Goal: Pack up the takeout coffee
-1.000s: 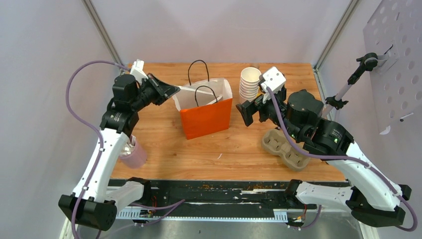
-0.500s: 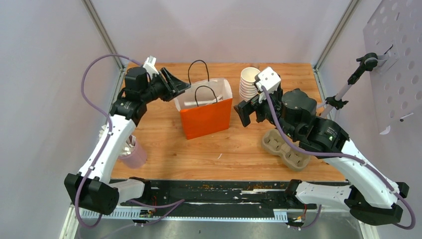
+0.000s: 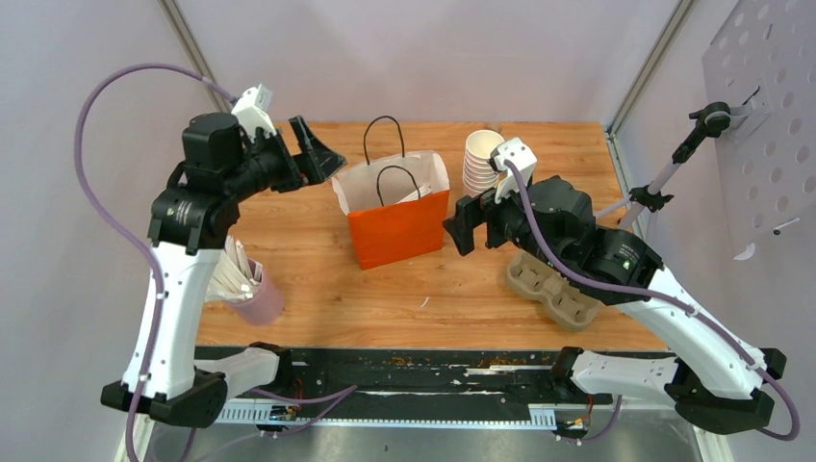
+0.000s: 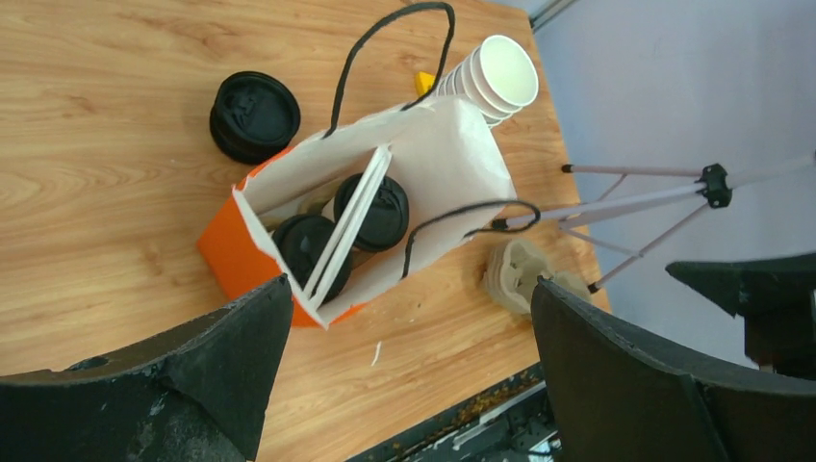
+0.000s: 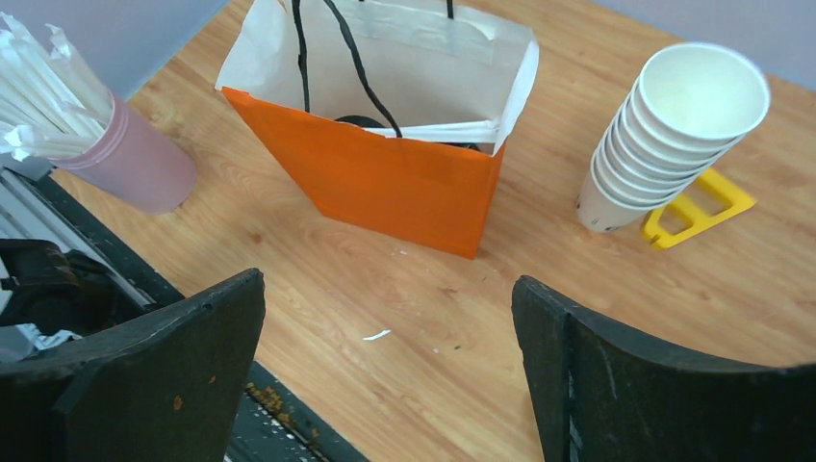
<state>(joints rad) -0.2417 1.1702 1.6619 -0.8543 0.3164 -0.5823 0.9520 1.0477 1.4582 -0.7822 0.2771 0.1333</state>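
Observation:
The takeout coffee is two cups with black lids [image 4: 380,207] [image 4: 306,245], standing side by side inside the orange paper bag [image 3: 396,226], with white paper-wrapped straws between them. From the right wrist only a sliver of one lid [image 5: 361,122] shows over the bag's rim. My left gripper [image 3: 322,164] hangs open above and left of the bag's mouth, holding nothing. In the left wrist view, my left gripper [image 4: 412,289] looks down into the bag. My right gripper [image 3: 460,223] is open and bare just right of the bag, and in its own view my right gripper [image 5: 387,284] is above the wood in front of the bag.
A stack of lidless white cups [image 3: 481,159] and a yellow clip [image 5: 698,212] stand right of the bag. A pulp cup carrier [image 3: 553,284] lies near the right front. A pink cup of straws [image 3: 252,294] is at the left front. Spare black lids [image 4: 255,115] lie left of the bag.
My left gripper has opened and drawn up and back to the left, away from the bag's left rim. The right gripper has edged a little left toward the bag, still open.

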